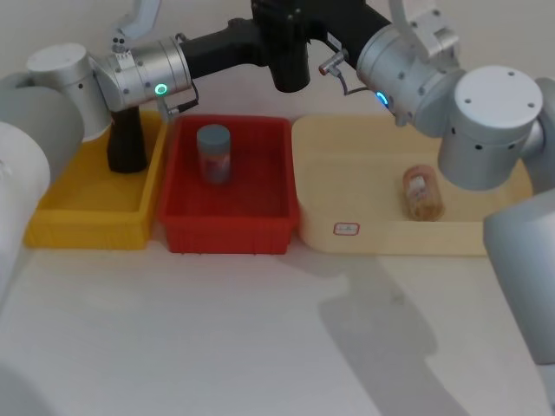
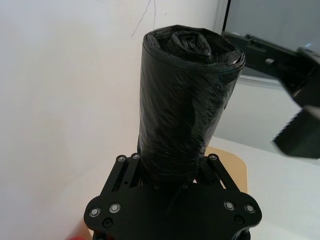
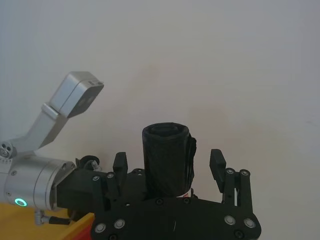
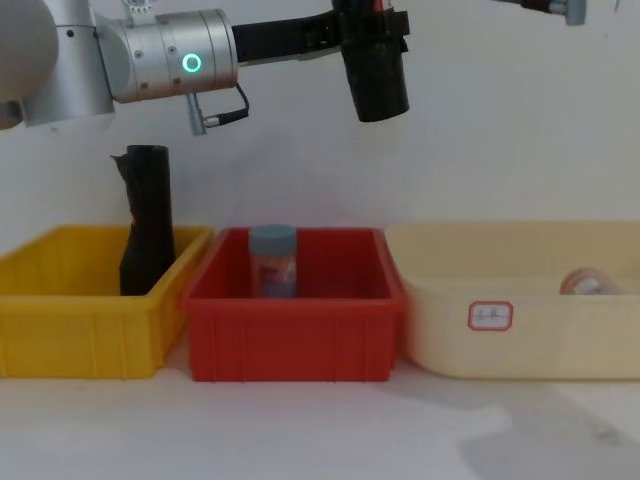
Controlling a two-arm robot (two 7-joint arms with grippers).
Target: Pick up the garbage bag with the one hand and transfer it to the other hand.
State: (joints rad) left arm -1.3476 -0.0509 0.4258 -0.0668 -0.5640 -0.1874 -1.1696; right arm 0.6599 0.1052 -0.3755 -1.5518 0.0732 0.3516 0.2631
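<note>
The left gripper [image 2: 172, 200] pinches the bag roll [image 4: 375, 70] by one end, high above the red bin [image 4: 290, 340]. The right gripper [image 3: 172, 172] has its jaws spread either side of it. The roll looks light, squashy and slick; grip mid-length.

Black garbage bag [image 4: 375, 70]; red bin [image 4: 293, 330].

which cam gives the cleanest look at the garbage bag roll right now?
Left wrist view: the garbage bag stands large, wrapped side and coiled end both plain, its base in the left gripper. The chest view shows it in profile, held high above the red bin. The head view sees it at the top edge. The right wrist view has it between the right gripper's open fingers.
</note>
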